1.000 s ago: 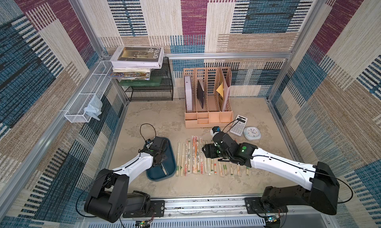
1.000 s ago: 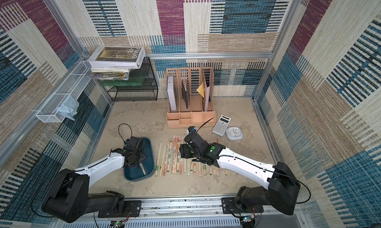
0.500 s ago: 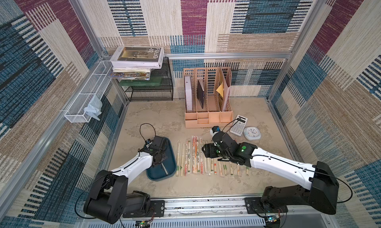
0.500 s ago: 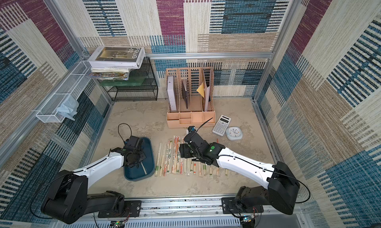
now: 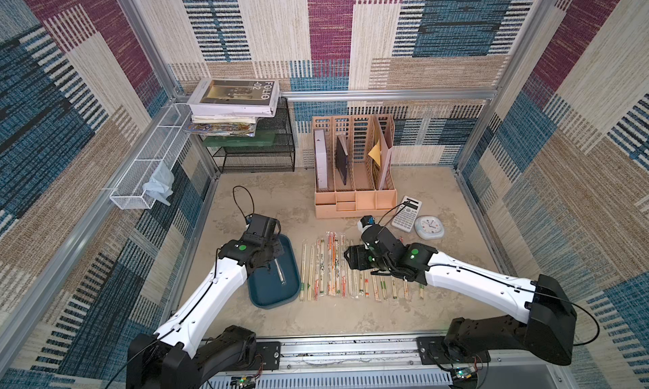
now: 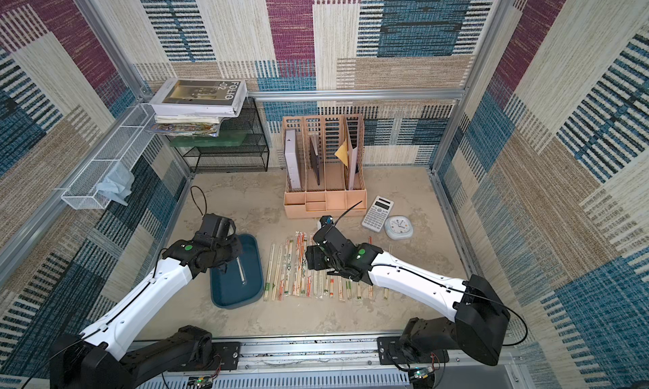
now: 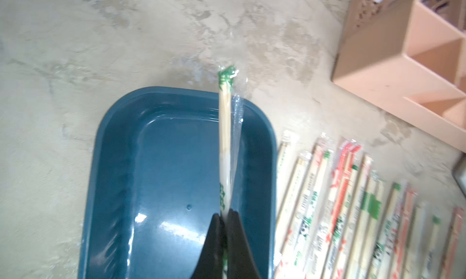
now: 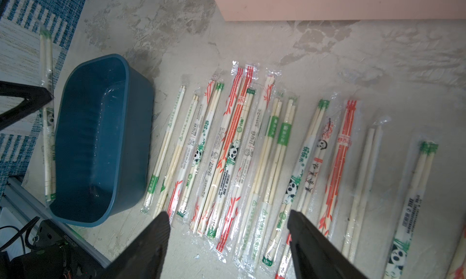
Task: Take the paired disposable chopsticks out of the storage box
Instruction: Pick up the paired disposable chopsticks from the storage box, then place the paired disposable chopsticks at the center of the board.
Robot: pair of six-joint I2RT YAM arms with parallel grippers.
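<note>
My left gripper [image 7: 225, 216] is clamped tight on one green-printed chopstick pair [image 7: 225, 129], which it holds over the inside of the teal storage box [image 5: 270, 294]. The pair's green tip reaches past the box's rim. I cannot tell whether the pair touches the box floor. The other sleeved chopsticks [image 5: 337, 267] lie in a row on the table [image 5: 351, 317], at 3 o'clock of the box and just beside it. My right gripper [image 8: 228, 213] hovers over that row with its jaws wide apart, gripping nothing. A peach file organiser [image 5: 354, 194] stands at 12 o'clock of the row.
</note>
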